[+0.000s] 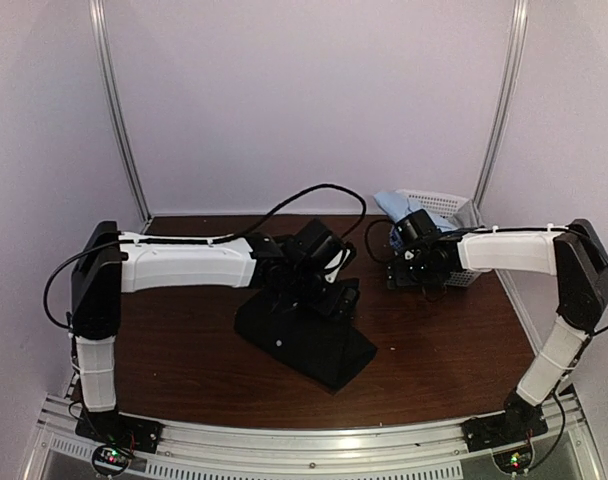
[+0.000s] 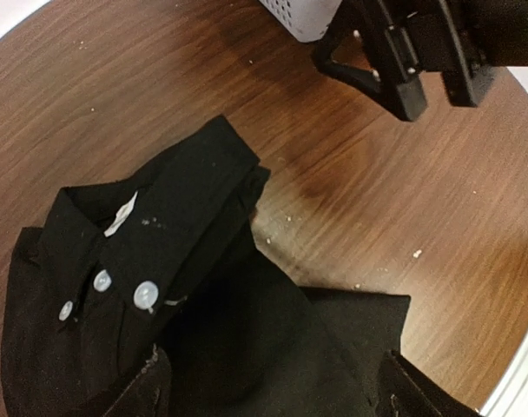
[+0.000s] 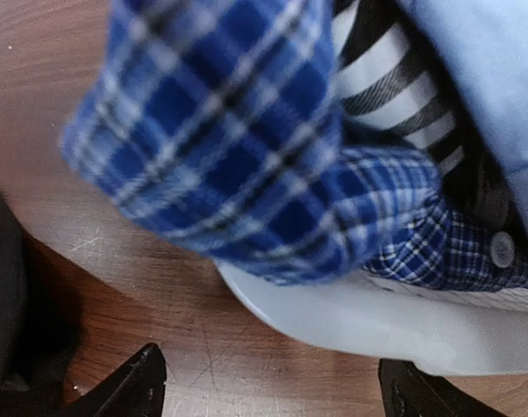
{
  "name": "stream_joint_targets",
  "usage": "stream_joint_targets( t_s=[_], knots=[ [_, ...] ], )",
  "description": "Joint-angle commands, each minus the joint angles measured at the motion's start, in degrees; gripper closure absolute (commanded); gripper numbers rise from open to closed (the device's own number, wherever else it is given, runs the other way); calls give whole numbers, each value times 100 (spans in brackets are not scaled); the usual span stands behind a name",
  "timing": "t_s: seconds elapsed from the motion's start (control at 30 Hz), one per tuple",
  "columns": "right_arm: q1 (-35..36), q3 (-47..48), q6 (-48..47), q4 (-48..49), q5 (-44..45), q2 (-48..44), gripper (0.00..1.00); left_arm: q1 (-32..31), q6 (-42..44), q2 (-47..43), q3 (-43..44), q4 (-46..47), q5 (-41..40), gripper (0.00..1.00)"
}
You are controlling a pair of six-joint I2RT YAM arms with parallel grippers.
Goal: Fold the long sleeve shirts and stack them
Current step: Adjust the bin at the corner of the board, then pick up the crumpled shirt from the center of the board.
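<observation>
The plain black shirt point(image 1: 306, 342) lies folded in the middle of the table; the left wrist view shows its collar and pale buttons point(image 2: 142, 295). My left gripper point(image 1: 322, 292) is open just over it point(image 2: 277, 401), a finger point(image 2: 142, 389) on either side of the cloth. The blue-and-white patterned shirt point(image 3: 221, 130) hangs over the rim of the white lattice basket point(image 3: 377, 323). The pale blue shirt point(image 3: 498, 69) lies in the basket behind it point(image 1: 392, 203). My right gripper point(image 1: 409, 268) is open and empty point(image 3: 273, 395) above the bare table, in front of the basket.
The white basket point(image 1: 442, 212) stands at the back right by the frame post. A black-and-white striped cloth point(image 3: 394, 82) lies in it too. My right gripper point(image 2: 412, 65) hangs close beyond the black shirt in the left wrist view. A dark shape point(image 3: 3, 295) sits at the right wrist view's left edge.
</observation>
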Motion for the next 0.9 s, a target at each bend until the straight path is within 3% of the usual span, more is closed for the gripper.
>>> stream_joint_targets(
  t_s=[0.0, 0.23, 0.37, 0.53, 0.73, 0.87],
  knots=[
    [152, -117, 110, 302, -172, -408, 13, -102, -162, 626, 819, -642, -998, 15],
    [437, -128, 42, 541, -335, -466, 11, -89, -140, 1626, 1885, -1127, -2013, 13],
    [438, -160, 64, 615, -337, -486, 11, 22, -73, 1956, 2242, -1129, -2259, 22],
    [432, -234, 132, 736, -358, -575, 11, 257, 31, 2174, 2341, -1014, -2123, 48],
    [437, -353, 122, 838, -449, -586, 11, 354, 406, 1953, 2184, -562, -1703, 88],
    [436, -447, 27, 963, -582, -581, 10, 400, 493, 1354, 1812, -61, -1214, 100]
  ],
)
